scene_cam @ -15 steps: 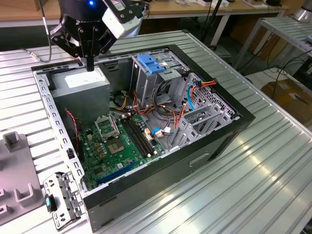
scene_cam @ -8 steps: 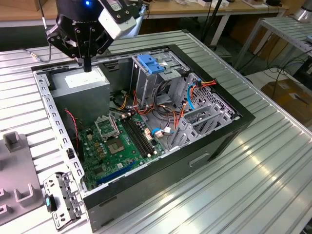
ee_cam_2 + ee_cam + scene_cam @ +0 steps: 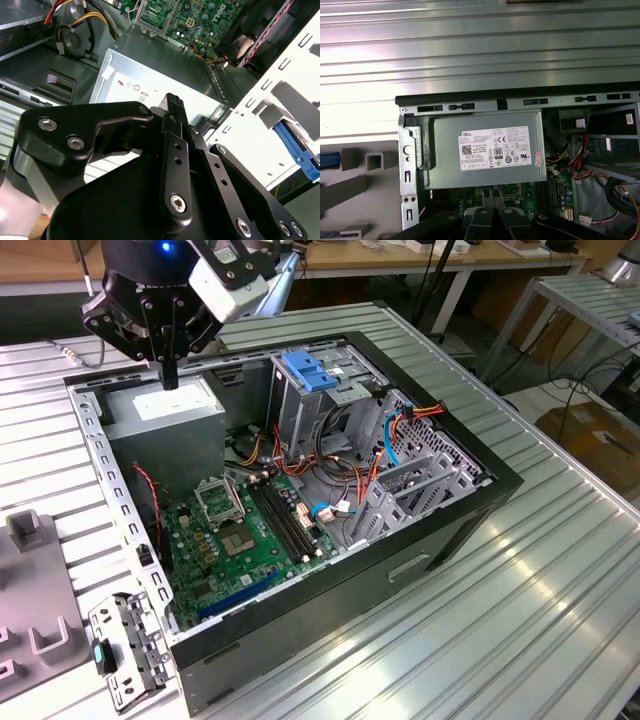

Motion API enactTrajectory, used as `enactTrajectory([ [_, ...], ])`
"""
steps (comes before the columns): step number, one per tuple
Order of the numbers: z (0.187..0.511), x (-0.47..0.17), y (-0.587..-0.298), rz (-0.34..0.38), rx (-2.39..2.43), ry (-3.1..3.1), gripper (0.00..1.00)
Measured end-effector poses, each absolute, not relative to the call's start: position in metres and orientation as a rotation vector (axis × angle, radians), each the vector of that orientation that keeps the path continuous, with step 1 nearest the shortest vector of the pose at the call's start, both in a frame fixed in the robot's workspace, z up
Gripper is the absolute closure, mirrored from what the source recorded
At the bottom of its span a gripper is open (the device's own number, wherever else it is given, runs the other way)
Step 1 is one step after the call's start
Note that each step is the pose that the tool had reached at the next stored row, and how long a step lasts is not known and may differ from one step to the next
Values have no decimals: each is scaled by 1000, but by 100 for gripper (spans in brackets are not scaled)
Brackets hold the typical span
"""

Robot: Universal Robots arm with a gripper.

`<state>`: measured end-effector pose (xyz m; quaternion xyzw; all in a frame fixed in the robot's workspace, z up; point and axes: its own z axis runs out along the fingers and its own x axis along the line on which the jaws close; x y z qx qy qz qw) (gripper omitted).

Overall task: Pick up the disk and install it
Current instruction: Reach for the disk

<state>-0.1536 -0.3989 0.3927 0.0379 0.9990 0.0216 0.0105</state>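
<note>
Directly below the end effector (image 3: 170, 378), the grey power-supply box (image 3: 165, 412) with its white sticker, set in a corner of the open computer case (image 3: 500, 482). Closed, fingertips pressed into one dark prong in the exterior view and lying side by side in the second wrist view (image 3: 173, 102), nothing gripped between them. Poised above the box; contact with it impossible to judge.

Just beyond the box on one side, the white perforated case wall (image 3: 115, 500), also seen in the second wrist view (image 3: 260, 120). Past that wall, outside the case, grey fixture blocks (image 3: 375, 160) on the ribbed metal surface (image 3: 520, 620). Next to those blocks, the disk (image 3: 298, 152), visible as little more than its blue frame edge in both wrist views (image 3: 329, 160). So: off to the side of the end effector, apart from it, with the wall between, and not held.

Farther into the case from the end effector, the green motherboard (image 3: 230, 540). Beyond that, the metal drive cage (image 3: 310, 420) topped by a blue handle (image 3: 308, 372), with orange, red and blue cables around it.

Outside the case, near its corner farthest from the end effector along the perforated wall, a small perforated metal bracket (image 3: 128, 650) lying flat on the surface.
</note>
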Motion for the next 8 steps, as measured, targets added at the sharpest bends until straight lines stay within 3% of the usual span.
enactTrajectory([
  [8,392,-166,-399,67,118,3119,89],
])
